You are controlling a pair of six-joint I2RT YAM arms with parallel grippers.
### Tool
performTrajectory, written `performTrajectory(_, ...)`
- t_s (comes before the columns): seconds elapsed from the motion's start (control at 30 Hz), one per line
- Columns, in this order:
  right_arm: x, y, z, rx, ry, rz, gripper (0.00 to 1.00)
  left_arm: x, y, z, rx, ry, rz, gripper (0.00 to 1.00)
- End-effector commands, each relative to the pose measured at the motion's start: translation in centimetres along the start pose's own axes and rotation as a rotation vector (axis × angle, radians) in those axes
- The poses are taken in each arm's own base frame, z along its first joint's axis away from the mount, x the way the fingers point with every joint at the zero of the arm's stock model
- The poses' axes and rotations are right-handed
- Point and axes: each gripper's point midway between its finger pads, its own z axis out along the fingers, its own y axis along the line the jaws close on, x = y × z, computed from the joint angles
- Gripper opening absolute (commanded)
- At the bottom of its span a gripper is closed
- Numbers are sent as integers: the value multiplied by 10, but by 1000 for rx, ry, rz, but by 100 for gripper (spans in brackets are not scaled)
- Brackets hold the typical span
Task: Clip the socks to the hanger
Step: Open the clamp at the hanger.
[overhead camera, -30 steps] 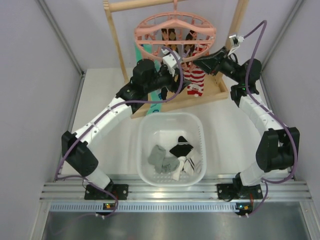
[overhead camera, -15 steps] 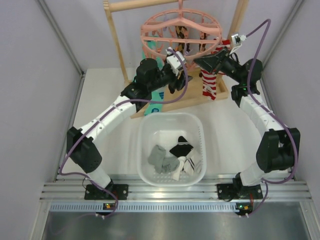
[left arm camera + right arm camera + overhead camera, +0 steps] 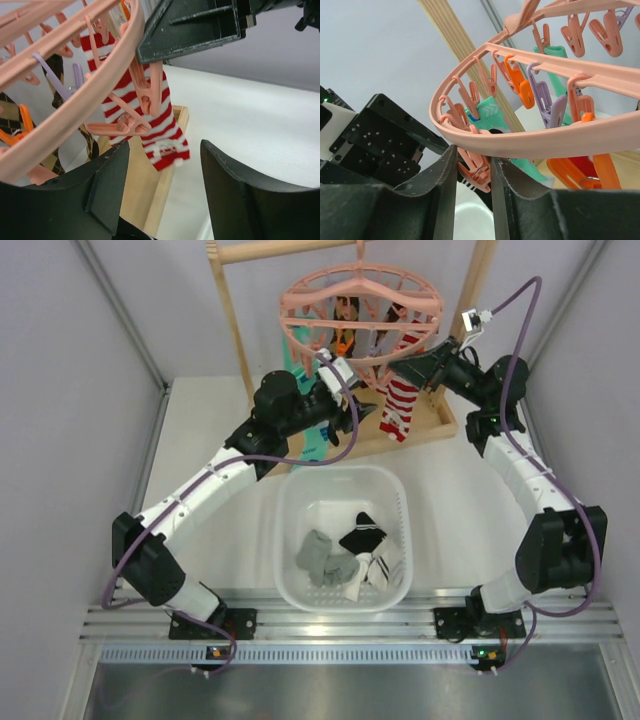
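The pink round hanger (image 3: 358,298) hangs from the wooden rack. My right gripper (image 3: 398,365) is at its front right rim. In the right wrist view, that gripper (image 3: 474,155) is shut on a pink clip peg (image 3: 479,172) under the hanger's outer ring (image 3: 545,132). A black bit with white stripes (image 3: 470,183) shows below the peg; I cannot tell whether it is clipped. My left gripper (image 3: 350,412) sits just below the rim, and its jaws (image 3: 165,148) are open and empty. Loose socks lie in the basket: grey (image 3: 322,558), black (image 3: 362,534) and black-and-white striped (image 3: 382,566).
A red-and-white striped sock (image 3: 398,405) and teal socks (image 3: 310,430) hang from other pegs. The wooden rack (image 3: 232,315) has a flat base (image 3: 425,425) under the hanger. The white basket (image 3: 283,530) stands between the arms. Grey walls close both sides.
My left gripper has barely moved and is still near the hanger's rim. The hanger and the red-striped sock have swung. My right gripper stays at the rim.
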Motion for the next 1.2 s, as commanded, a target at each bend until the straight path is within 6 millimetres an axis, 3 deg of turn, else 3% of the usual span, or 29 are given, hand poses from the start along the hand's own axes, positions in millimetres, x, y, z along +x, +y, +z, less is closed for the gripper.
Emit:
performTrajectory(0.0, -17, 24, -3, -35, -33, -70, 0, -42, 4, -2, -7, -140, 69, 64)
performTrajectory(0.33, -18, 23, -4, 18, -33, -58, 0, -63, 5, 14, -5, -278, 168, 64)
performTrajectory(0.5, -17, 25, -3, 20, -35, -46, 0, -58, 2, 26, 5, -280, 182, 64)
performTrajectory(0.73, -18, 24, -1, 34, -45, -21, 0, -51, 17, 41, -90, -275, 185, 64)
performTrajectory(0.8, -19, 23, -1, 45, -51, -11, 0, -59, 13, 39, -87, -309, 209, 63)
performTrajectory(0.97, -22, 21, 2, 62, -61, -5, 0, -53, -9, 39, -57, -317, 260, 59)
performTrajectory(1.17, -20, 20, 1, 88, -58, 9, 0, -51, 17, 49, -206, -285, 266, 53)
